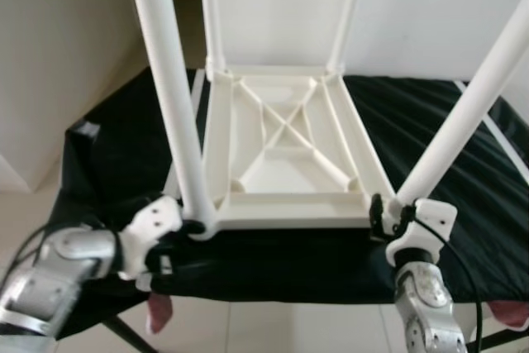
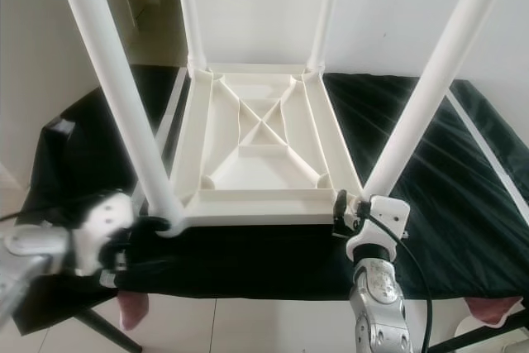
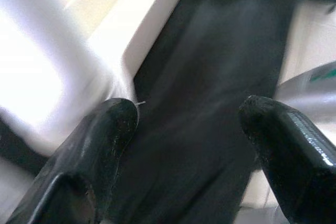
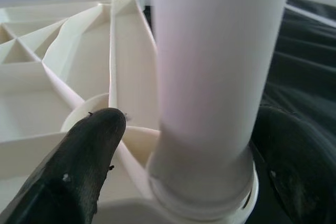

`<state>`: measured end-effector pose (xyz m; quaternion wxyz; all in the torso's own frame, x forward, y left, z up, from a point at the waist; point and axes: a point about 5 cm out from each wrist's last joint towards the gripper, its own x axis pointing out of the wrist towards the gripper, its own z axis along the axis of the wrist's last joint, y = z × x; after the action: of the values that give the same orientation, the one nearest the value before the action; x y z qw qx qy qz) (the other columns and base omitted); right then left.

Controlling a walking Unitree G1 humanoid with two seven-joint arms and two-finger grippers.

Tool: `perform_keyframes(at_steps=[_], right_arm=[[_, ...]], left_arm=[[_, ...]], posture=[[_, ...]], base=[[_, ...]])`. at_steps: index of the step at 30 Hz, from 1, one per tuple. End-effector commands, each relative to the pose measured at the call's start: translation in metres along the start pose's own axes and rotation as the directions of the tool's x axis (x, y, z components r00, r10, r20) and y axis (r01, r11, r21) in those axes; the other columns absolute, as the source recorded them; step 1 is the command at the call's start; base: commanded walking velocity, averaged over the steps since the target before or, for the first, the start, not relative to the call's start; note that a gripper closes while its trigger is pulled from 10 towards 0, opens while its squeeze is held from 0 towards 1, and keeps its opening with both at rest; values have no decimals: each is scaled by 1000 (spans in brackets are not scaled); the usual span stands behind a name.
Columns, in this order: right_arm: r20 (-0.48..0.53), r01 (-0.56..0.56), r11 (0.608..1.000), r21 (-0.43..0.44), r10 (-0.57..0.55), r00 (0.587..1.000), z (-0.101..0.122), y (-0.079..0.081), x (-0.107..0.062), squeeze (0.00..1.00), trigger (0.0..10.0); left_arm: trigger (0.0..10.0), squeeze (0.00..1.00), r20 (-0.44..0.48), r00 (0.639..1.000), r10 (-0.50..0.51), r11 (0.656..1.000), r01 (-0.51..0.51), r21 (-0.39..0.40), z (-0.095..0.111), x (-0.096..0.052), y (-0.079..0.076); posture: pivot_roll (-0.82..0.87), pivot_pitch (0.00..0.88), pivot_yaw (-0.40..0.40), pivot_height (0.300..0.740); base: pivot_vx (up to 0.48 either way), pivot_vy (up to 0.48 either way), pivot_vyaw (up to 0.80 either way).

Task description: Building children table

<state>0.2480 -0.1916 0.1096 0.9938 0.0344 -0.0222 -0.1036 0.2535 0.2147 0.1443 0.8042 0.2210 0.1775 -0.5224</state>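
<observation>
The white children's table [image 1: 285,150] lies inverted on the black-draped desk [image 1: 463,146] with all four legs seated; the left end effector [image 3: 184,129] gapes wide beside one near leg [image 1: 169,97], while the right end effector [image 4: 184,145] brackets the other near leg [image 4: 210,77], so righting the table appears to remain.

table top [image 1: 285,150] upside down on cloth [image 1: 463,163] | four legs [image 1: 169,88] up at corners
</observation>
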Motion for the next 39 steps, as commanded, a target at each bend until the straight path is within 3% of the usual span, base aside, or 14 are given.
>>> perform_keyframes(at_steps=[1,6,11,13,15,17,18,19,20,21,24,29,34,39], right_arm=[[-31,-5,1000,9,5,1000,-5,-1,-3,0,10000],[-37,-12,1000,7,12,999,-6,-2,-4,0,10000],[-39,-15,1000,8,15,999,-6,-4,-3,0,10000],[-47,-33,999,8,33,998,-7,-2,-3,0,10000],[-51,-42,999,7,42,998,-7,-1,-3,0,10000],[-56,-53,999,7,53,997,-8,1,-3,0,10000],[-58,-60,998,8,61,996,-8,2,-4,0,10000],[-58,-60,998,8,61,996,-8,2,-4,0,10000],[-60,-66,998,9,66,996,-9,3,-6,0,10000],[-60,-66,998,7,66,996,-9,3,-7,0,10000],[-61,-62,998,7,63,996,-10,4,-9,0,10000],[-59,-57,998,6,57,997,-10,4,-11,0,10000],[-86,-50,999,9,50,995,-15,4,-22,0,10000],[-97,-55,998,10,56,994,-17,6,-29,0,10000]], left_arm=[[10000,0,-28,999,33,999,-33,11,-4,-6,6],[10000,0,-66,996,59,998,-60,-13,-11,-16,16],[10000,0,-98,983,157,987,-158,-2,-18,-28,34],[10000,0,-92,950,297,955,-296,24,-16,-28,55],[10000,0,-89,933,349,937,-347,45,-15,-29,63],[10000,0,-96,916,390,921,-390,19,-16,-28,70],[10000,0,-79,891,448,893,-449,-3,-13,-29,78],[10000,0,-79,891,448,893,-449,-3,-13,-29,78],[10000,0,-39,836,547,837,-545,37,-5,-29,91],[10000,0,-22,825,565,825,-564,26,-2,-28,94],[10000,0,6,802,597,801,-597,39,4,-27,100],[10000,0,45,794,607,792,-608,50,12,-23,107],[10000,0,97,770,631,767,-637,70,29,-8,121],[10000,0,167,767,620,770,-635,56,43,1,124]], posture=[[69,0,-45,740],[61,0,-40,740],[61,0,-41,740],[64,0,-44,740],[64,0,-45,740],[64,0,-45,740],[62,0,-46,740],[62,0,-46,740],[60,0,-45,740],[60,0,-45,740],[53,0,-42,740],[53,0,-42,740],[49,0,-42,740],[32,0,-34,740]], base=[[0,0,0],[0,0,0],[0,0,0],[0,0,0],[0,0,0],[0,0,0],[0,0,0],[0,0,0],[0,0,0],[0,0,0],[0,0,0],[0,0,0],[0,0,0],[0,0,0]])
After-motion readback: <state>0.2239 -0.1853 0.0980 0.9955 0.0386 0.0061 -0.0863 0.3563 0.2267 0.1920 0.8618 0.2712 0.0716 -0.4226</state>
